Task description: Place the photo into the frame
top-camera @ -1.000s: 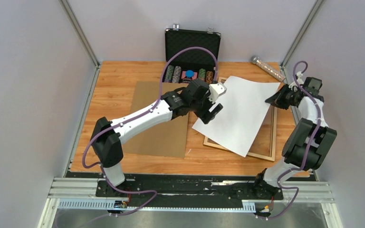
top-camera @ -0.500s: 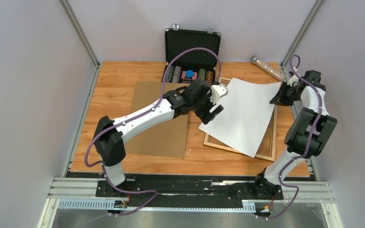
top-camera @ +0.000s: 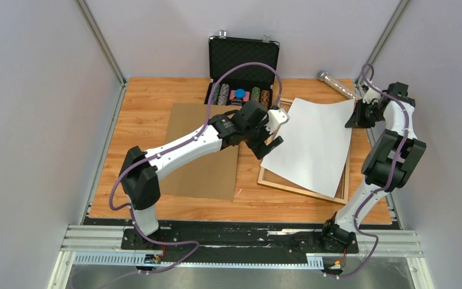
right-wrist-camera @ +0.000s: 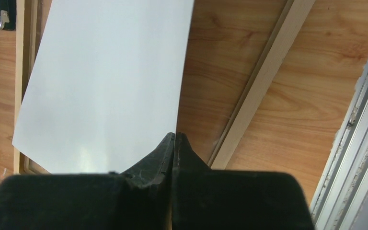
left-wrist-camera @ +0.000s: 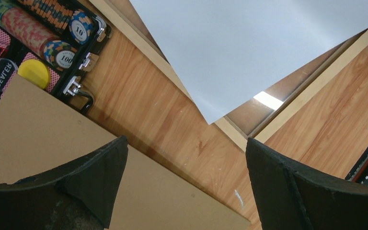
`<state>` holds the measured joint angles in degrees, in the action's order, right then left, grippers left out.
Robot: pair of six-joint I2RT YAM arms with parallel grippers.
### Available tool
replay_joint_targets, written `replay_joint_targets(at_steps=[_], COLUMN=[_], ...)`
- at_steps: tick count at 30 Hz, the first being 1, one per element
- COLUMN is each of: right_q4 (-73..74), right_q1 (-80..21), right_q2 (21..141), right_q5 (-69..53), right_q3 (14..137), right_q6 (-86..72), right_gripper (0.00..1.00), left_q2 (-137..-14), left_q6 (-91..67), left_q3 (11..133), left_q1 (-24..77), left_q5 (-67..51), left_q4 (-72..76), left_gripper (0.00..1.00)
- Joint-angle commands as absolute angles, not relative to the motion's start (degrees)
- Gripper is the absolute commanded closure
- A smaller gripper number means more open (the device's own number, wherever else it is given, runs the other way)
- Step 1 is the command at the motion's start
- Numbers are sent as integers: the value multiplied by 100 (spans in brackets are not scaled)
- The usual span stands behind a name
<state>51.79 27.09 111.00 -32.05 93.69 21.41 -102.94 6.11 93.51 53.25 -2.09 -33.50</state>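
The photo [top-camera: 313, 141] shows its plain white back and lies skewed over the light wooden frame [top-camera: 301, 191], its far right corner lifted. My right gripper [top-camera: 354, 119] is shut on that corner, and in the right wrist view the closed fingertips [right-wrist-camera: 174, 135] pinch the photo's edge [right-wrist-camera: 110, 81] above the frame's rail [right-wrist-camera: 263, 81]. My left gripper [top-camera: 269, 144] hovers open just left of the photo's near left corner, holding nothing. In the left wrist view its wide jaws [left-wrist-camera: 186, 140] stand over the brown backing board's edge, with the photo's corner [left-wrist-camera: 249, 43] and frame rail [left-wrist-camera: 239, 136] ahead.
A brown backing board [top-camera: 201, 150] lies flat left of the frame, under the left arm. An open black case of poker chips [top-camera: 243, 60] stands at the back. A clear tube [top-camera: 338, 85] lies at the back right. The enclosure post runs close beside the right gripper.
My right gripper has pulled the photo's corner toward the far right, sliding the sheet right over the frame. The left gripper stayed in place and opened wider.
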Motion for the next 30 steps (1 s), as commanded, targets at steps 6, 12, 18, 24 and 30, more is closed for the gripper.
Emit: replay_joint_targets(at_steps=[6,12,18,24,30], right_q4=[5608,5873,6165,6310,6427], right_q1=[2734,2745,2745,2759,2769], right_q2=[11404,11435,11519,11602,11730], right_q5=[-3755,-4145,-4228,-4032,-3922], right_q3=[10057,9926,10037,10255,10651], right_q6=[3102,3464,3811,4124,4289], right_gripper=[100,100,100,100,100], left_q2=[-10478,-10521,-10627,-10697,-10759], left_q6=[717,734,752,739,724], left_q3=[9665,9687,9761,9788,9859], left_q1=[5305,5302,5300,5299,5287], left_q5=[-125,-91,-64,-40,-18], left_q4=[-3284,-3274,-3304,-3302,-3324], left_gripper=[0,0,0,0,0])
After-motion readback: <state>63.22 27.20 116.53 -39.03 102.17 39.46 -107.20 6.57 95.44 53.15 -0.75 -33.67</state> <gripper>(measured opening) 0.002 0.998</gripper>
